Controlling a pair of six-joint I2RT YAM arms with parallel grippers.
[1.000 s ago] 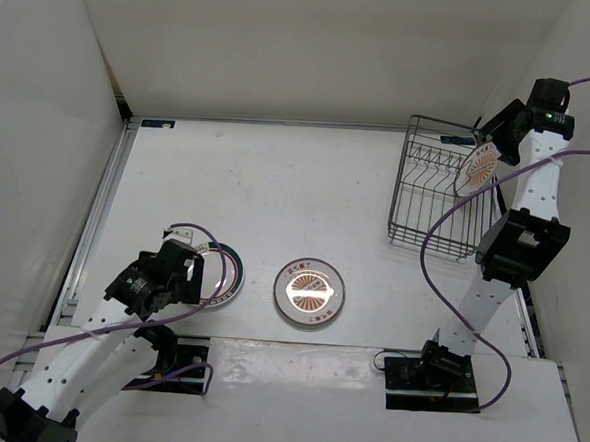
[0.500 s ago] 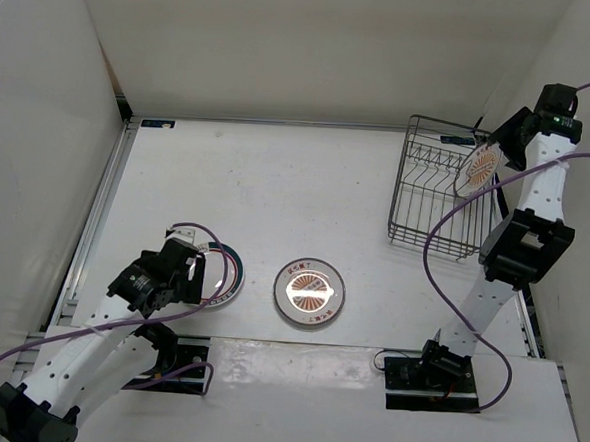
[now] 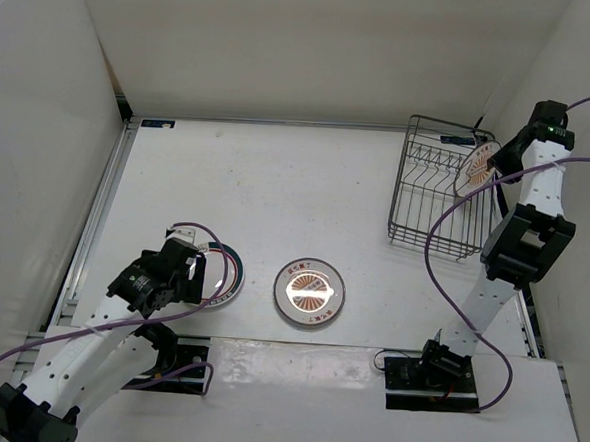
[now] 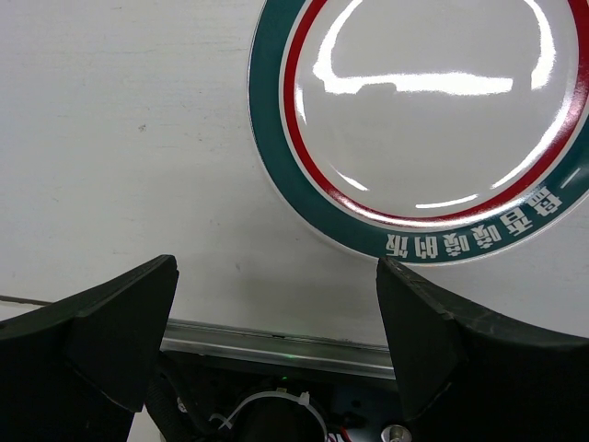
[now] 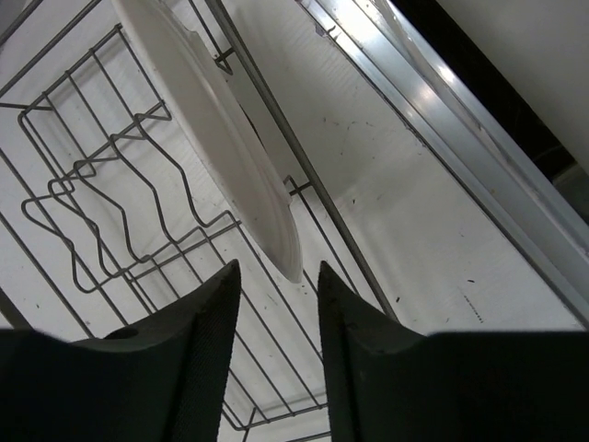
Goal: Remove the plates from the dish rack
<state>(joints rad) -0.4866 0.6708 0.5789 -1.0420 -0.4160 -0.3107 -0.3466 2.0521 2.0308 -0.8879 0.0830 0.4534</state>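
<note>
Edge-on pick, right side only.
White table (image 3: 277,180), far right corner: dark wire dish rack (image 3: 426,204) holds one round orange-sunburst plate (image 5: 212,120) leaning on edge at its right side. The right gripper (image 5: 274,276) straddles the rim, fingers apart, not clamped (left gripper (image 4: 276,267) spread wide, empty, well apart).

A white table (image 3: 277,180) formed the floor of a white enclosure, with 3 plain walls (image 3: 315,52) in sight at the left, back and right. An aluminium rail (image 3: 101,209) ran along the table's left edge. A second rail (image 5: 451,138) ran along its right edge, where the surface was flecked with small dark specks. A small dark label (image 3: 157,123) lay at the far left corner. A white board (image 3: 295,379) covered the near edge.
</note>
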